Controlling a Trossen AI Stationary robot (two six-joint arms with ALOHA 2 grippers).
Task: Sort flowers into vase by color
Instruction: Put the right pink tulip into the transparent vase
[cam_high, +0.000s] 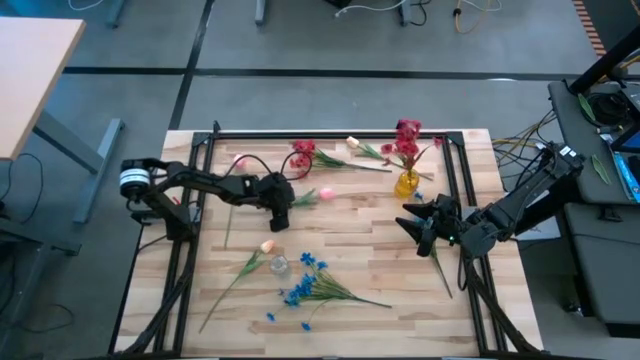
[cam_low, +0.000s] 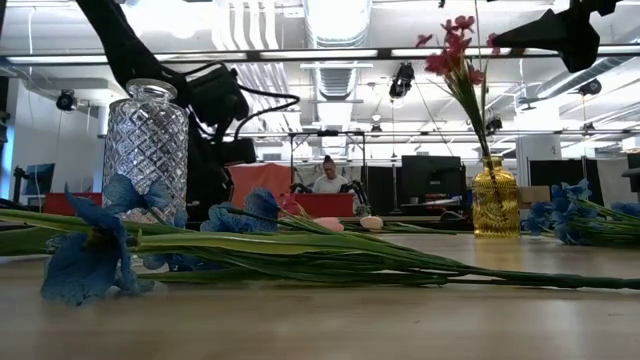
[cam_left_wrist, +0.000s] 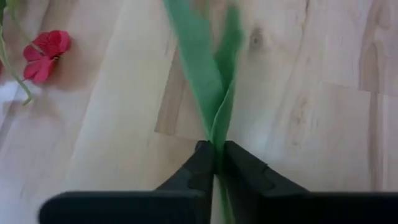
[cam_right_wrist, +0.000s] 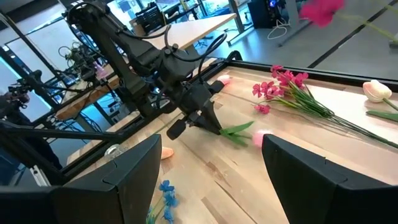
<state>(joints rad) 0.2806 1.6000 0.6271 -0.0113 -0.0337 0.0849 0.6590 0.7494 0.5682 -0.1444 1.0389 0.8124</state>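
Left hand (cam_left_wrist: 216, 155) clenched on green leaves of pink tulip (cam_high: 325, 193) at mid-bench; right hand (cam_high: 412, 222) spread wide, empty, beside yellow vase (cam_high: 406, 184).

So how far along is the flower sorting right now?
Done: red flowers stand in the yellow vase. In hand: left gripper is shut on a pink flower's stem. Left: blue flowers, other buds and the clear vase standing empty. Right gripper waits open.

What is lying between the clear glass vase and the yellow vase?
High view: pink tulip on the wooden table between the clear glass vase and yellow glass vase.
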